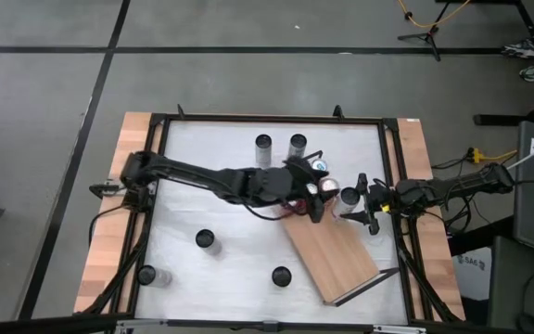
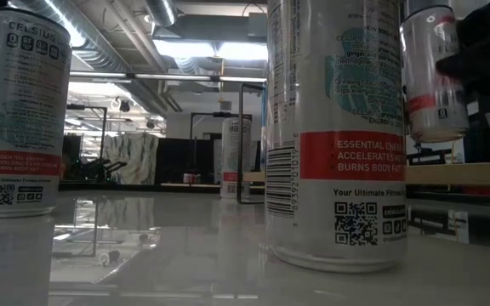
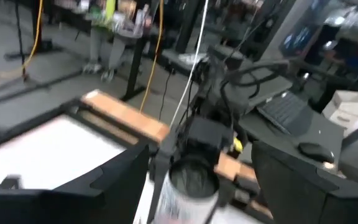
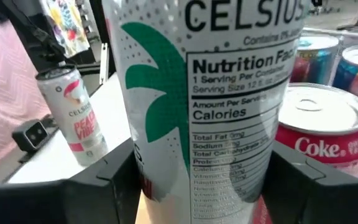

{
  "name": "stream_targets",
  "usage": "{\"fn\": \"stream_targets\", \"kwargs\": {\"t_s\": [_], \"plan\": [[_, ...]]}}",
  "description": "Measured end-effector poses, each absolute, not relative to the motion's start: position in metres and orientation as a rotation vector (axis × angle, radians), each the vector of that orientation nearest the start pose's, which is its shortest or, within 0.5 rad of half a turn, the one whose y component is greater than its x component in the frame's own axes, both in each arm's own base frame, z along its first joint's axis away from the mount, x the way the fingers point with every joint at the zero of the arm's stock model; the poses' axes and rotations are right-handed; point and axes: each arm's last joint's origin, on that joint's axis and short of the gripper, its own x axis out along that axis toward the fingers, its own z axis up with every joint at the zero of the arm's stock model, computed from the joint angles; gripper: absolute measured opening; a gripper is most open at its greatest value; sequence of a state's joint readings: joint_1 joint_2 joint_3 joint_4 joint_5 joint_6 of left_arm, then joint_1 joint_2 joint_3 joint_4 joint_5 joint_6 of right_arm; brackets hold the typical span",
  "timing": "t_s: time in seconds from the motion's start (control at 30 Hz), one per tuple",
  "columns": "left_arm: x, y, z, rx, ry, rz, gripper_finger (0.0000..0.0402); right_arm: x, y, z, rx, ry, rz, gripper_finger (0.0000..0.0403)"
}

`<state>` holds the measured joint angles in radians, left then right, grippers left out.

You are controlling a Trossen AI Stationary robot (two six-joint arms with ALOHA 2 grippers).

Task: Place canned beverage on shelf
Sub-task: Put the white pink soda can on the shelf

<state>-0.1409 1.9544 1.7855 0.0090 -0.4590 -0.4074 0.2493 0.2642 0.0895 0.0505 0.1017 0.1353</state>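
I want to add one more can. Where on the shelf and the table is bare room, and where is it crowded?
The shelf is bare over its lower half, down to the wire rail. Its upper end is crowded: cans cluster there with the left gripper and right gripper. On the table, the upper-left area is bare.
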Motion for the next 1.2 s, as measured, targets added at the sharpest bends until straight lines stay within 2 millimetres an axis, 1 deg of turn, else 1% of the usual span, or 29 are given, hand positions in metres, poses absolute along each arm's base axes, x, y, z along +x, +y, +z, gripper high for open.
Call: {"fn": "stream_targets", "kwargs": {"t_s": [0.17,0.27,0.37,0.47,0.53,0.73,0.97,1.03,1.2], "plan": [[0.479,-0.043,0.339,-0.355,-0.020,0.346,0.0279,0.110,0.025,0.175,0.037,0.135,0.141,0.0244],[0.484,-0.037,0.333,-0.360,-0.036,0.354,0.0279,0.110,0.025,0.172,0.020,0.137,0.131,0.0244],[0.485,-0.035,0.330,-0.357,-0.027,0.358,0.0279,0.110,0.025,0.165,0.016,0.160,0.131,0.0244],[0.488,-0.038,0.325,-0.357,-0.025,0.353,0.0279,0.110,0.024,0.154,0.013,0.197,0.129,0.0244],[0.489,-0.041,0.322,-0.353,-0.012,0.347,0.0279,0.110,0.024,0.151,0.022,0.207,0.127,0.0244],[0.493,-0.051,0.312,-0.354,-0.001,0.334,0.0279,0.110,0.025,0.151,0.033,0.205,0.129,0.0244],[0.500,-0.055,0.296,-0.362,0.016,0.329,0.0279,0.110,0.024,0.150,0.029,0.221,0.118,0.0244],[0.504,-0.058,0.288,-0.361,0.022,0.324,0.0279,0.109,0.024,0.149,0.029,0.229,0.117,0.0244],[0.507,-0.057,0.280,-0.360,0.022,0.331,0.0279,0.109,0.024,0.148,0.028,0.236,0.118,0.0244]]}}
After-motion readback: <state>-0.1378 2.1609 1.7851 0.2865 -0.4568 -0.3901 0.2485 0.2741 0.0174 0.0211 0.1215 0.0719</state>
